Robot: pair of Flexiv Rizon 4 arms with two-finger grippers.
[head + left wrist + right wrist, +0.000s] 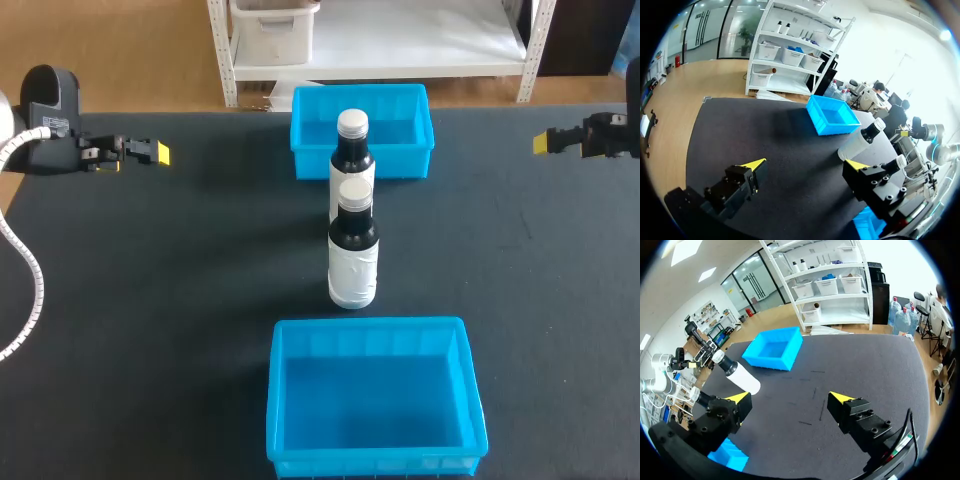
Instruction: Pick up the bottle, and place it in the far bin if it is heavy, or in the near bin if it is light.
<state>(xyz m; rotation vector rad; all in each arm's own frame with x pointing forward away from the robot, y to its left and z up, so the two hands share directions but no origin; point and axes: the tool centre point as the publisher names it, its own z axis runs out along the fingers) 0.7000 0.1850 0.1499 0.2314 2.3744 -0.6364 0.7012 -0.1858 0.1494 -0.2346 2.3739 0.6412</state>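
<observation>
Two dark bottles with white caps and white labels stand upright in a line at the table's middle: the far bottle (352, 160) (860, 142) (740, 375) just before the far blue bin (362, 150) (832, 116) (772, 351), the near bottle (353, 250) behind the near blue bin (372, 455). My left gripper (158, 152) (805, 165) hovers open at the far left, well away from both. My right gripper (545, 142) (790, 397) is open at the far right, holding nothing. In each wrist view a finger partly hides the near bottle.
Both bins look empty inside. Dark tabletop (180, 300) lies bare on either side of the bottles and between each gripper and the middle.
</observation>
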